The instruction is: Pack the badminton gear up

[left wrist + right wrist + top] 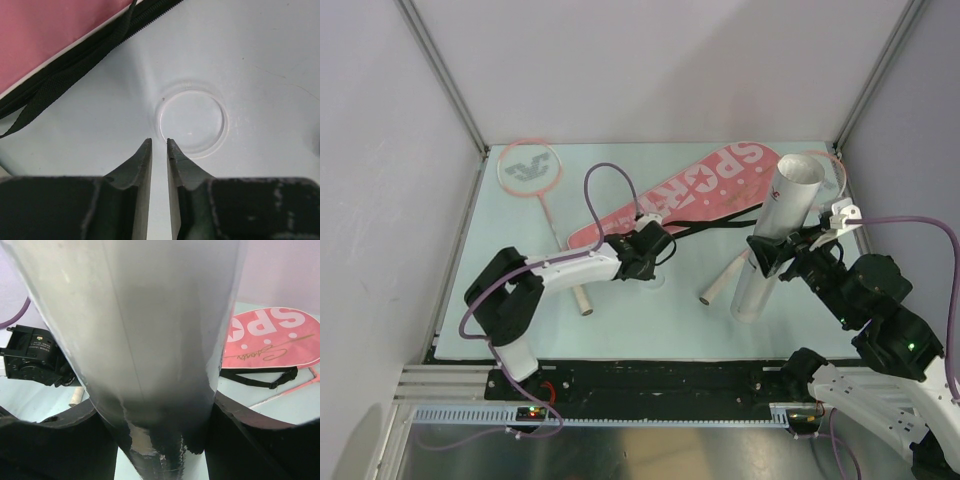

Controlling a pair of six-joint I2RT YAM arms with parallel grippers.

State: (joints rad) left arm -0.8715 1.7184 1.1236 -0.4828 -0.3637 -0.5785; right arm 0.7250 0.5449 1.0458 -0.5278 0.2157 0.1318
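Observation:
The long white tube (778,235) hangs tilted above the table, and my right gripper (782,250) (155,410) is shut on its middle. It fills the right wrist view. The pink "SPORT" bag (695,185) (270,340) lies flat behind it, its black strap (60,82) trailing forward. One pink racket (530,168) lies at the back left; the other racket's handle (725,282) sticks out beside the tube, its head partly hidden behind it. My left gripper (653,262) (159,141) hovers with its jaws a narrow gap apart and nothing between them, just short of a clear round lid (190,122). No shuttlecock shows.
White enclosure walls and metal posts (445,75) close in the mat on the left, back and right. The black base rail (650,380) runs along the near edge. A purple cable (610,185) loops above the left arm.

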